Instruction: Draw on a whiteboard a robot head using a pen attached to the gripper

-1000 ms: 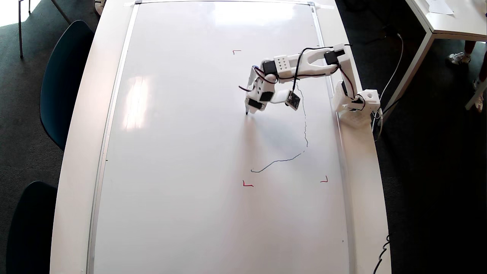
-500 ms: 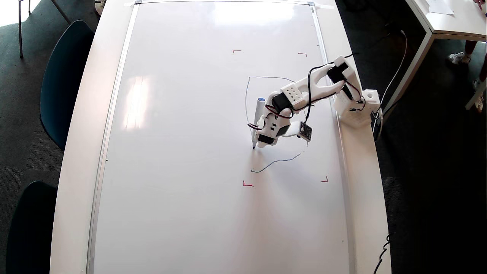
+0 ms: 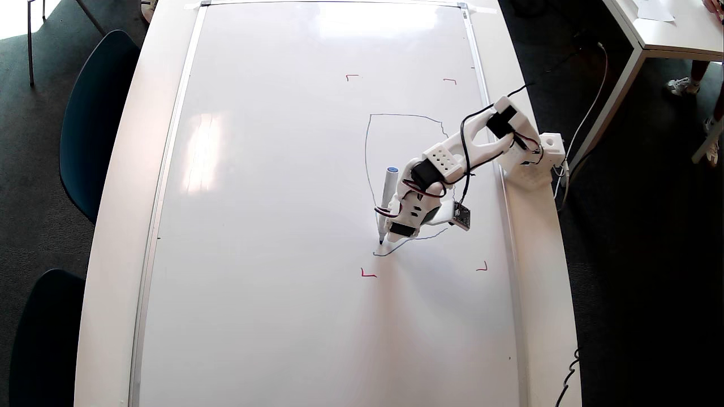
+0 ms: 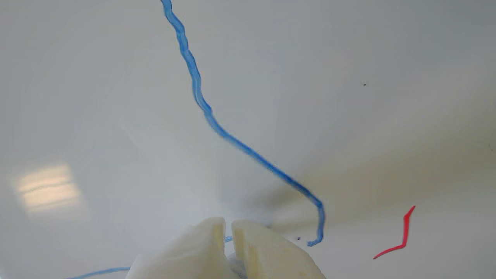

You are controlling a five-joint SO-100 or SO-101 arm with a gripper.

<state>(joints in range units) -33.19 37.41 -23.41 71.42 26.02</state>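
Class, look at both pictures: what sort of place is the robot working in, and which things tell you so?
Probably an office or classroom-style workroom. A large whiteboard lies flat on a long white table, dark chairs stand alongside on dark carpet, and a second white table stands nearby.

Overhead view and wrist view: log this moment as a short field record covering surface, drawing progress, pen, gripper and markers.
surface: large glossy white whiteboard with thin silver frame
drawing: thin wobbly blue outline; top, left, right and bottom strokes visible, lower left corner not yet joined; nothing drawn inside
pen: slim white marker with blue cap end, dark tip down, just above the bottom stroke's end
gripper: white 3D-printed plastic claw, fingertips nearly together in the wrist view
markers: small red corner marks, one at
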